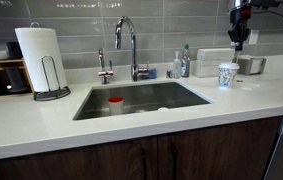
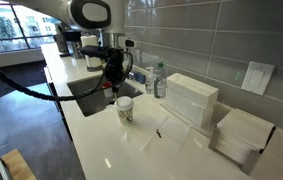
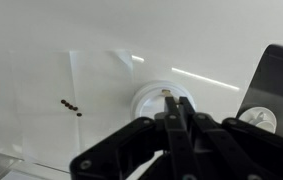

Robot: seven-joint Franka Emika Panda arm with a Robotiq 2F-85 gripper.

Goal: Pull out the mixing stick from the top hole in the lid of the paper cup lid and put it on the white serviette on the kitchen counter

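The white paper cup (image 1: 227, 75) with a blue-green pattern stands on the white kitchen counter (image 1: 101, 125) to the right of the sink; it also shows in an exterior view (image 2: 125, 112). In the wrist view its round white lid (image 3: 146, 100) lies right under my gripper (image 3: 167, 100). The gripper hangs just above the cup in both exterior views (image 1: 239, 42) (image 2: 115, 90). Its fingers are shut on the thin tan mixing stick (image 3: 164, 91), of which only the tip shows. The white serviette (image 3: 96, 80) lies flat beside the cup, with small dark specks on it.
The steel sink (image 1: 141, 98) holds a red-topped container (image 1: 115, 103), with the faucet (image 1: 131, 45) behind it. A paper towel roll (image 1: 41, 58) stands at the left, and bottles (image 1: 184, 62) by the wall. White stacks of napkins (image 2: 191, 100) (image 2: 243, 135) lie beyond the cup.
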